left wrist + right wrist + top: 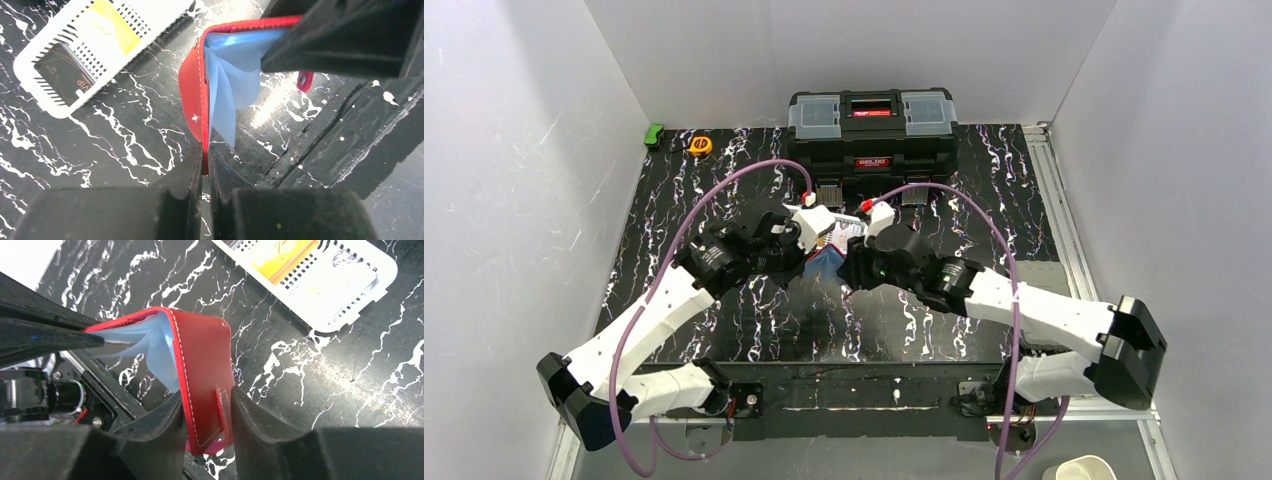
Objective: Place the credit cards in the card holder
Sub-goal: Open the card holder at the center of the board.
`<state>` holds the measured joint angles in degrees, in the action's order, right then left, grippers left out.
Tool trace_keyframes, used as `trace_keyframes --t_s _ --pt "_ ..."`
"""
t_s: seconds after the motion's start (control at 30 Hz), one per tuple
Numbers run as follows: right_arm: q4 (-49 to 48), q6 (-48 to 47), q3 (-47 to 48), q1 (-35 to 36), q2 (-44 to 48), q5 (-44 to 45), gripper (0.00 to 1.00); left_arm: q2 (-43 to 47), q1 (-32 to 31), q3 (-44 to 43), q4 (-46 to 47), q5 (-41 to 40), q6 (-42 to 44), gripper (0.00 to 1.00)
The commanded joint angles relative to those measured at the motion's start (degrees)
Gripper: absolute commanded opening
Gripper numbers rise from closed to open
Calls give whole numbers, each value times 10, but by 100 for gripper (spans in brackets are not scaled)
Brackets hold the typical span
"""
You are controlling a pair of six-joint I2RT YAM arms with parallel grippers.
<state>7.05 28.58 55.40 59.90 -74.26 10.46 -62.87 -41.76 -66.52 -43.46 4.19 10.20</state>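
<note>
Left gripper (205,156) clamping card holder (190,92), marbled table (759,322), walls (514,150)

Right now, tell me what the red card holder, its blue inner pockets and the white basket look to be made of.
Card holder: likely leather or faux leather. It is smooth matte red with pale stitching along the edges.
Blue inner pockets: seemingly thin flexible plastic. They are translucent and fan out and curl softly.
White basket: probably moulded hard plastic. It is slightly glossy with even rows of slots.

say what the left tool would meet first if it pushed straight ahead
The red card holder the left tool pinches; past that, probably the right tool on the far cover, though depth is unclear.
</note>
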Motion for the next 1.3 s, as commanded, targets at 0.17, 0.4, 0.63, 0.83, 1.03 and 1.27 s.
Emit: trace_keyframes --t_s 0.17,0.4,0.63,0.83,1.03,1.27 --pt "-120 8 -51 -11 72 -1 26 28 -2 -25 -36 58 -12 0" --pt "-115 20 -49 -55 64 -203 1 36 -2 -20 -45 86 2 0" --pt "-27 36 -21 -122 -22 -475 1 41 -2 13 -50 69 47 0" --pt "15 44 -7 -131 -92 -549 1 63 -2 80 -34 49 103 0" --pt "44 45 -2 -131 -127 -553 1 62 -2 140 2 56 134 0" --pt "36 54 -24 -131 -156 -553 1 40 -2 223 80 60 164 0"
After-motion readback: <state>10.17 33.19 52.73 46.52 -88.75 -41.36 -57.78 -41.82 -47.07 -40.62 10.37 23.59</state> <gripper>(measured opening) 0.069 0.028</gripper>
